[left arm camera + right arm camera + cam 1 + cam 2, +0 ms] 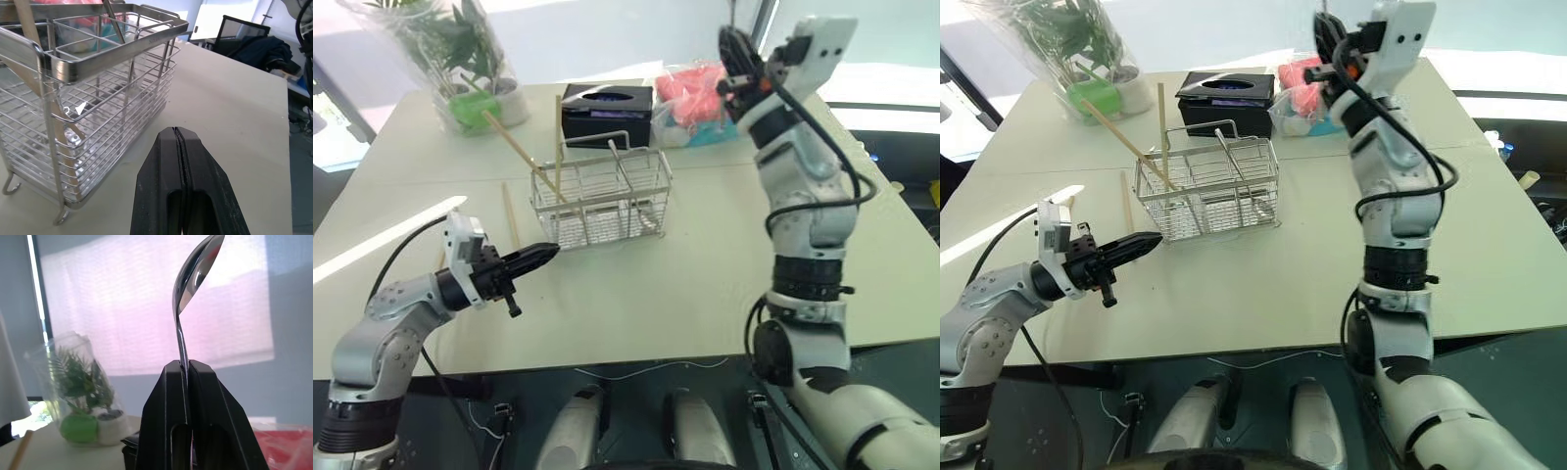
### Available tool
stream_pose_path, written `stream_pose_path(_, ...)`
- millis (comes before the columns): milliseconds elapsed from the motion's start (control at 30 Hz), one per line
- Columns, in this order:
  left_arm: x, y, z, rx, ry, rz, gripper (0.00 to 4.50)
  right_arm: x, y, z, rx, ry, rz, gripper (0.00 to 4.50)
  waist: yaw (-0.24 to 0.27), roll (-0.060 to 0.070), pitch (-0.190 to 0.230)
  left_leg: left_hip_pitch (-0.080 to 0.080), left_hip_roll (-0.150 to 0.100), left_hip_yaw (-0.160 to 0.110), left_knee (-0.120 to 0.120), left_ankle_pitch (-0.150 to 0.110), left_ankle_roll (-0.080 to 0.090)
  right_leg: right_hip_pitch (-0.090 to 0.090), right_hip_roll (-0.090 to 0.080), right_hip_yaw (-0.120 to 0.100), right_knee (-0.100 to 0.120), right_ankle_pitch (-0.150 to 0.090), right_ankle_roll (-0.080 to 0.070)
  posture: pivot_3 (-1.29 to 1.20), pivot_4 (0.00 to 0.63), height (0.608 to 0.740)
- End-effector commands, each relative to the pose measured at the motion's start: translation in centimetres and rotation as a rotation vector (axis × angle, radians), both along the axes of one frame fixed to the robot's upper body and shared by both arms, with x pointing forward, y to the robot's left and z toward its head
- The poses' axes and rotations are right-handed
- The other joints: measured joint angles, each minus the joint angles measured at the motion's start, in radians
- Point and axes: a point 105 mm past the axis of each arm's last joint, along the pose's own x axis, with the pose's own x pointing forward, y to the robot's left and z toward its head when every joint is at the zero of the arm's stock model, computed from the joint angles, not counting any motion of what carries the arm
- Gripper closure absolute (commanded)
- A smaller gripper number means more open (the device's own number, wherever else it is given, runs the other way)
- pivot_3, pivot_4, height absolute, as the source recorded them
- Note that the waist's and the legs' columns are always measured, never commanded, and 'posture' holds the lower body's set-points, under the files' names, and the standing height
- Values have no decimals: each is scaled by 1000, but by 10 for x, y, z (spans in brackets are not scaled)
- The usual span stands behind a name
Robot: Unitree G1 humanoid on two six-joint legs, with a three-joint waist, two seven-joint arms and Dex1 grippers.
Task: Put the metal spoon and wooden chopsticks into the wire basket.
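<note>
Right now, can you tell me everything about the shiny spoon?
The metal spoon is silver and mirror-shiny, with a rounded bowl and a thin handle. The right hand pinches the handle between its black fingers, bowl end sticking out past the fingertips. It is held high above the table, not yet in the wire basket.

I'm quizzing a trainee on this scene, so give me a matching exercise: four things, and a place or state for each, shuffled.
1. metal spoon
2. left gripper
3. black tissue box
4. wire basket

a. shut, empty, beside the basket
b. holds leaning wooden chopsticks
c. clamped in the raised right gripper
d. behind the basket

Pairs: 1-c, 2-a, 3-d, 4-b
</note>
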Motion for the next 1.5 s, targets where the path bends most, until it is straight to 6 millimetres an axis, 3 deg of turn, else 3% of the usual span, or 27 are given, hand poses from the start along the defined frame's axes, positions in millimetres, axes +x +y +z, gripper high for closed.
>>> stream_pose_path(33, -5, 3, 16, -1, -63, 14, 4500, -10, 13, 4, 51, -41, 39, 4435, 0, 0, 0, 0, 0, 0, 0, 0, 0, 0, 0, 0, 0, 0, 0, 0, 150, 740)
stream_pose_path(333, -16, 10, 30, -27, -92, 47, 4500, -6, 47, -13, 94, -14, 144, 4435, -4, 0, 0, 0, 1, 0, 0, -1, -1, 0, 4, 0, 0, 1, -1, 0, 150, 740)
stream_pose_path(733, -22, 28, 45, -78, -128, 150, 4500, 1, 72, -37, 129, 7, 229, 4435, -4, 1, 0, 1, 3, 0, 0, -1, -2, -1, 6, 1, 0, 1, -2, 0, 150, 740)
stream_pose_path(1133, -20, 32, 51, -97, -143, 177, 4500, -1, 76, -59, 119, 17, 210, 4435, -4, 1, 0, 1, 3, 0, -2, -1, -3, -3, 6, 2, 0, 1, -2, 0, 150, 740)
stream_pose_path(1233, -17, 32, 52, -104, -149, 178, 4500, -2, 73, -61, 120, 17, 192, 3607, -3, 1, 0, 1, 3, 0, -3, -1, -3, -3, 6, 2, 0, 1, -2, 0, 150, 740)
stream_pose_path(1467, -15, 33, 52, -110, -150, 177, 4500, -3, 70, -62, 106, 8, 164, 135, -4, 0, 0, 1, 3, 0, -9, 1, -6, -3, 7, 4, 0, 2, -4, 0, 150, 740)
stream_pose_path(1500, -14, 33, 52, -111, -150, 178, 4500, -3, 69, -62, 105, 7, 159, 60, -4, 1, 0, 1, 3, 0, -11, 2, -7, -4, 7, 4, 0, 2, -4, 0, 150, 740)
